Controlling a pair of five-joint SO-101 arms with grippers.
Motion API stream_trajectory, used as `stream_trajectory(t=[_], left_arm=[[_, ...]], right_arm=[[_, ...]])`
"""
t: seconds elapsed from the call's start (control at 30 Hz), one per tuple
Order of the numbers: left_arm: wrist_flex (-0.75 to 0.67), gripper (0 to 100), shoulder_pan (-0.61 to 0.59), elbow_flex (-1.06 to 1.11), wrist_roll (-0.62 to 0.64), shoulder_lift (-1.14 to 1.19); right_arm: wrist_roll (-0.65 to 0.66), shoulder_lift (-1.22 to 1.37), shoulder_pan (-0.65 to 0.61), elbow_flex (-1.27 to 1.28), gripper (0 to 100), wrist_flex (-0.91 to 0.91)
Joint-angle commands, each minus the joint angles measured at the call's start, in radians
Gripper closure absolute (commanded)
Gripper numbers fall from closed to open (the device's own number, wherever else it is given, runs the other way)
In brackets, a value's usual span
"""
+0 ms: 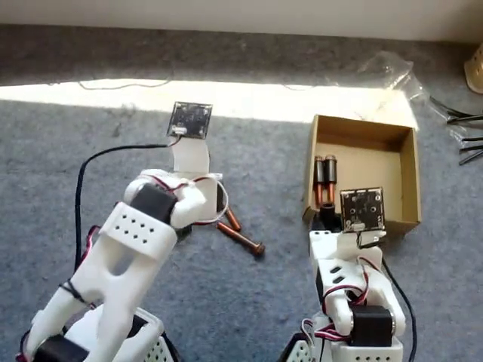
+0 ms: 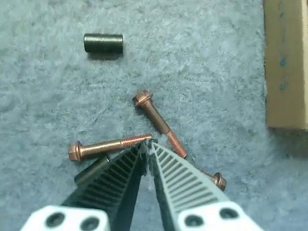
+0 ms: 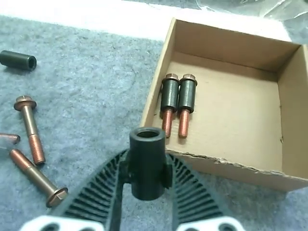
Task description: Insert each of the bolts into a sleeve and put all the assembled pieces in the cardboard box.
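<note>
1. Surface: we see a grey carpet [image 1: 249, 309] with a sunlit band across its far side. The box [image 3: 231, 45] sits open on it, beside the right arm.
2. Done: two assembled pieces [image 3: 169, 94] lie side by side on the box floor against one wall, each a bolt seated in a dark sleeve.
3. Right gripper [image 3: 145, 162]: clamped on a held sleeve [image 3: 146, 139], which stands upright with its bore open to the wrist camera, just outside the near box wall.
4. Left gripper [image 2: 148, 147]: the fingers are drawn together to a narrow slit. Their tips are by the threaded end of the first bolt [image 2: 108, 147]. The thread is not pinched; we cannot tell whether it is touched.
5. Loose parts on the carpet:
   - a second bolt [image 2: 156, 118], angled, its thread near the same fingertips;
   - a third bolt [image 2: 219, 180], partly under a finger;
   - a free sleeve [image 2: 103, 43], well apart from the bolts;
   - a dark cylinder [image 2: 91, 171] under the other finger, which may be another sleeve.
6. Remaining, in our judgement: three bolts need sleeves and none is yet mated. The step in hand looks like bringing the first bolt to the held sleeve. After that, three more pieces go into the box.
</note>
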Motion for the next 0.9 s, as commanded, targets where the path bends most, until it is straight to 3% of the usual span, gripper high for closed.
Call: stream_trajectory(t=[0.0, 0.33, 0.43, 0.57, 0.87], left_arm=[[0.055, 97, 0.019, -0.186, 0.157, 0.202], [0.144, 96, 0.038, -0.473, 0.356, 0.587], [0.17, 89, 0.048, -0.518, 0.402, 0.667], [0.172, 81, 0.045, -0.565, 0.451, 0.748], [0.166, 80, -0.033, -0.634, 0.537, 0.865]], right_arm=[[0.003, -0.047, 0.013, 0.004, 99.5, -0.036], [0.003, -0.071, 0.013, 0.038, 99.5, -0.036], [0.003, -0.071, 0.01, 0.053, 99.5, -0.036], [0.003, -0.071, 0.01, 0.056, 99.5, -0.036], [0.003, -0.071, 0.008, 0.058, 99.5, -0.036]])
